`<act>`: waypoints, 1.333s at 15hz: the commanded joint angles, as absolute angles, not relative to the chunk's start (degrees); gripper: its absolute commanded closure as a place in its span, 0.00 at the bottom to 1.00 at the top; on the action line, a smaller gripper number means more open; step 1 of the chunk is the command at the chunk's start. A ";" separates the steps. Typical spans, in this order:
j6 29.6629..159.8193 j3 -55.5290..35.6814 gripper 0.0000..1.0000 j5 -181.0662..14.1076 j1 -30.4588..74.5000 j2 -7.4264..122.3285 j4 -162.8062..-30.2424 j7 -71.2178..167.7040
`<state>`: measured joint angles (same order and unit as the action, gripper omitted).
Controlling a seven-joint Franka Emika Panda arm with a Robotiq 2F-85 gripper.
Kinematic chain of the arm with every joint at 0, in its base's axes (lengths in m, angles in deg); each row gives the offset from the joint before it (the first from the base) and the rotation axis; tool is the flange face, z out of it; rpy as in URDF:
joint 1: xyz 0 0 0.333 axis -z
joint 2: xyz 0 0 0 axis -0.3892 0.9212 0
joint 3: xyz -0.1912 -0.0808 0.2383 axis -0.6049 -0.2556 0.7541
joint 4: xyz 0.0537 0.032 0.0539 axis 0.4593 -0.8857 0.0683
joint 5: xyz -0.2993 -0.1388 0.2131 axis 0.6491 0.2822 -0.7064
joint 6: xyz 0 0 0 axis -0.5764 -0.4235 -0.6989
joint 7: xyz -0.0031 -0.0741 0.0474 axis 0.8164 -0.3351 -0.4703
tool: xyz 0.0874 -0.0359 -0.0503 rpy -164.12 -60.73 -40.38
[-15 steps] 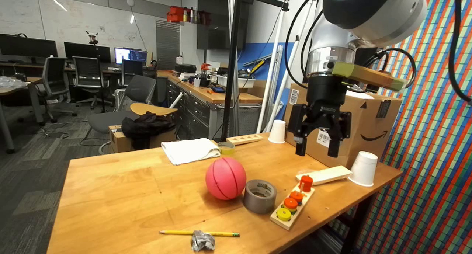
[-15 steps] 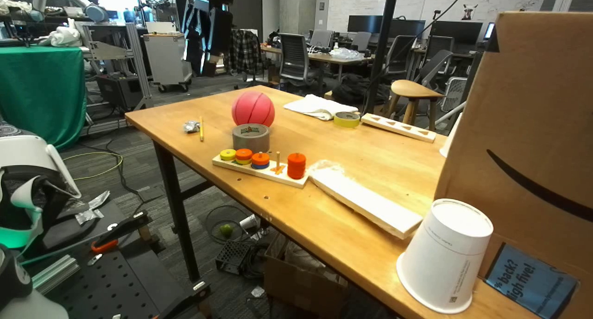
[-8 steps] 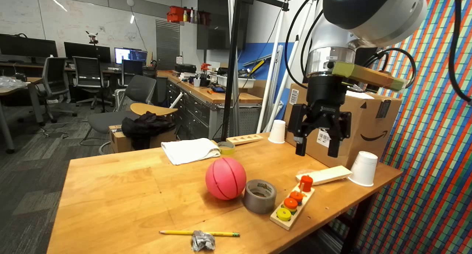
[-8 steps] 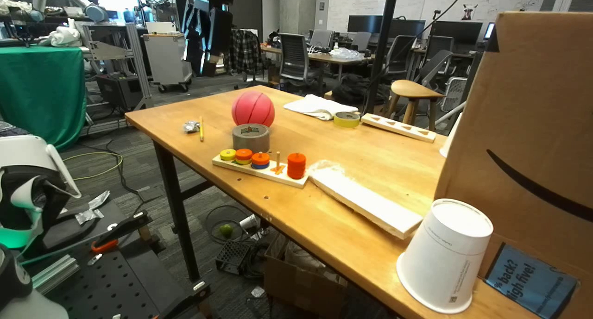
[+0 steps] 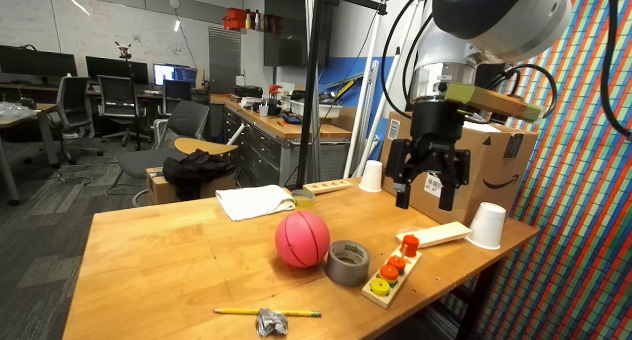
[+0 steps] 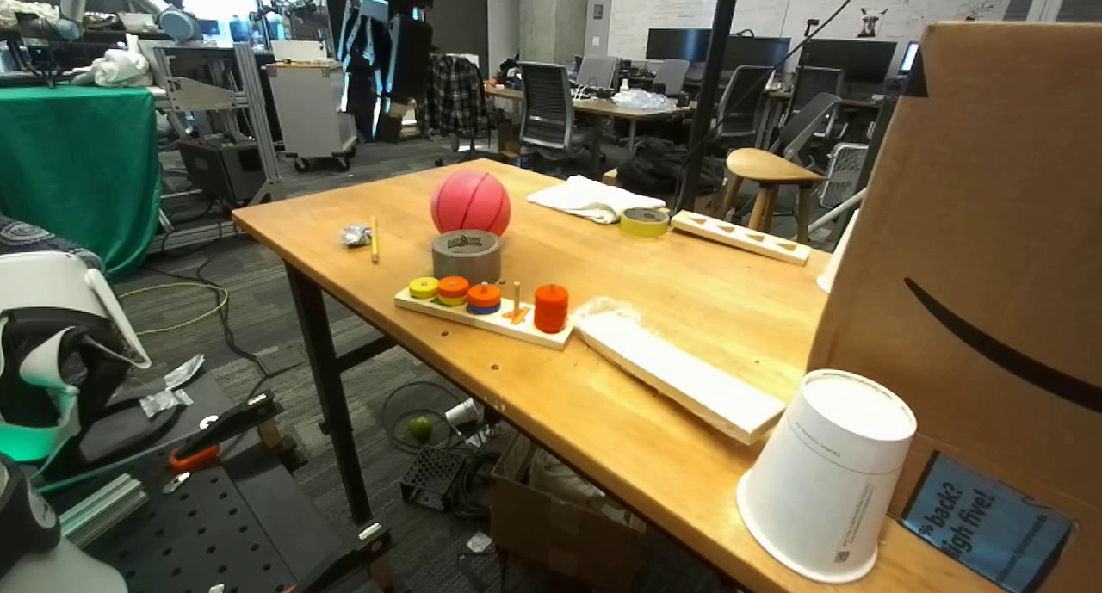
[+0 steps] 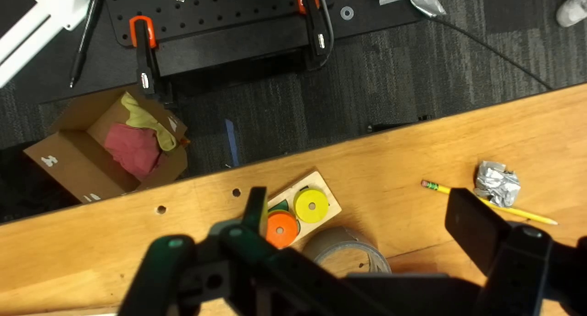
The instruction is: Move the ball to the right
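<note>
A pink ball (image 5: 302, 239) with dark seam lines rests on the wooden table, close beside a grey tape roll (image 5: 348, 262). The ball also shows in an exterior view (image 6: 471, 202), partly behind the tape roll (image 6: 466, 256). In the wrist view the ball does not show. My gripper (image 5: 424, 202) hangs fingers down, high above the table and apart from the ball. Its two fingers are spread with nothing between them. It also shows in an exterior view (image 6: 374, 128) and in the wrist view (image 7: 360, 210).
A peg board with coloured rings (image 5: 392, 277), a pencil (image 5: 232, 311), crumpled foil (image 5: 272, 322), white cloth (image 5: 254, 202), yellow tape roll (image 5: 303, 198), wooden block (image 5: 434, 234) and white cups (image 5: 487, 225) are on the table. A large cardboard box (image 5: 498, 167) stands behind the gripper.
</note>
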<state>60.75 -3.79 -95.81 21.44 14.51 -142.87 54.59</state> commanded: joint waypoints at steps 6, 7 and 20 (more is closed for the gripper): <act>63.53 -2.65 0.00 -96.68 20.22 15.39 -144.71 51.50; 66.10 -1.52 0.00 -96.91 19.03 14.06 -146.52 50.49; 98.24 17.78 0.00 -88.38 9.39 23.97 -142.69 59.39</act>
<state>93.64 16.61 -92.32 8.70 16.66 -148.04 58.40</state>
